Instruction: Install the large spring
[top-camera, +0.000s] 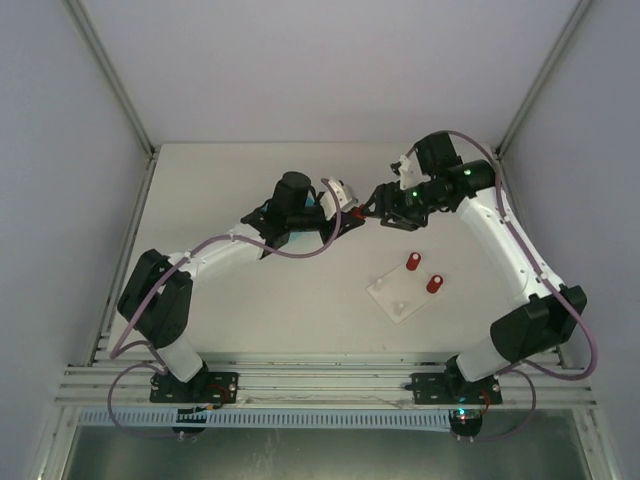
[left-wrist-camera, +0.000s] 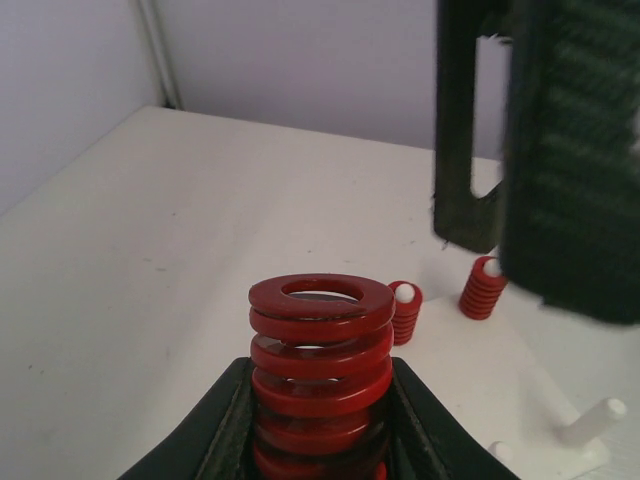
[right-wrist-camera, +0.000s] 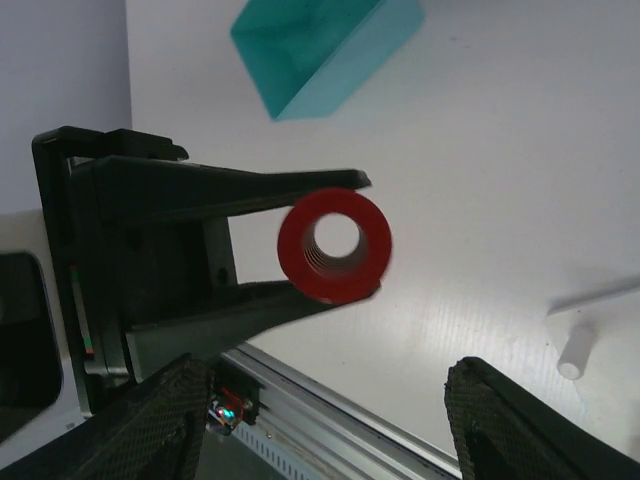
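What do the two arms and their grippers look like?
The left arm and right arm have white links and black joints; a purplish cable loops along each. Green lights glow on the right arm. The left gripper and right gripper are black, with tapered fingers.

White links and black joints on your left arm (top-camera: 215, 255) and right arm (top-camera: 508, 238), mauve cables (top-camera: 298, 253) looping, left gripper (left-wrist-camera: 320, 375) matte black.

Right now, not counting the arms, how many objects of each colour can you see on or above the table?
Red: 3 (large spring, small springs)
White: 1 (peg plate)
Teal: 1 (bin)
Total: 5
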